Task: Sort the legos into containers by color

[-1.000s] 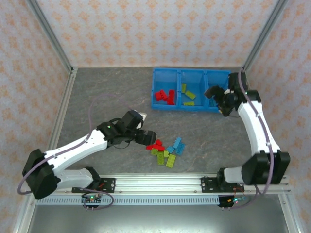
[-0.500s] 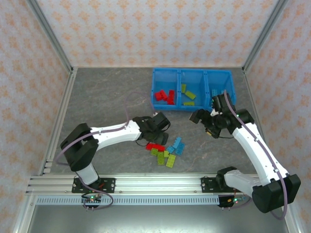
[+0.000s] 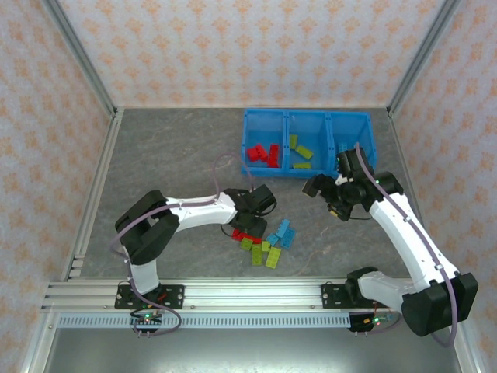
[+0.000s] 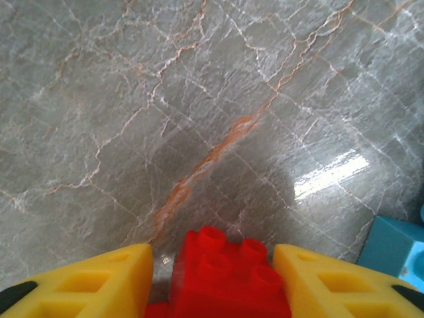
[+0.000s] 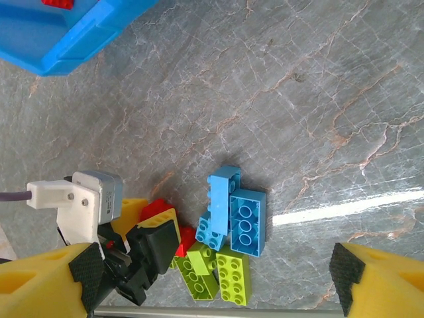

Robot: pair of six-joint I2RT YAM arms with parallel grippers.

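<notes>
On the bench point(image 3: 171, 155), blue bins point(image 3: 307, 113) hold red bricks point(image 3: 262, 154) and lime bricks point(image 3: 300, 152) apart, a mixed pile point(image 3: 268, 242) awaits sorting, the right gripper point(image 5: 215, 268) hangs with jaws spread, and the left gripper point(image 4: 212, 265) closes its jaws around a red brick point(image 4: 228, 281) at the pile's edge.

The table point(image 3: 171, 148) top looks like polished grey stone with rusty veins, smooth and glossy enough to throw white glare. The red brick point(image 4: 228, 278) is shiny hard plastic, and the legos point(image 3: 265, 245) by the table's near edge share that sheen. The yellow fingers point(image 4: 86, 281) flanking the brick are duller plastic. The black pads point(image 5: 86, 271) look grainy and matt. The containers point(image 3: 295, 173) are smooth bright plastic. The rails point(image 3: 248, 291) are pale brushed metal.
</notes>
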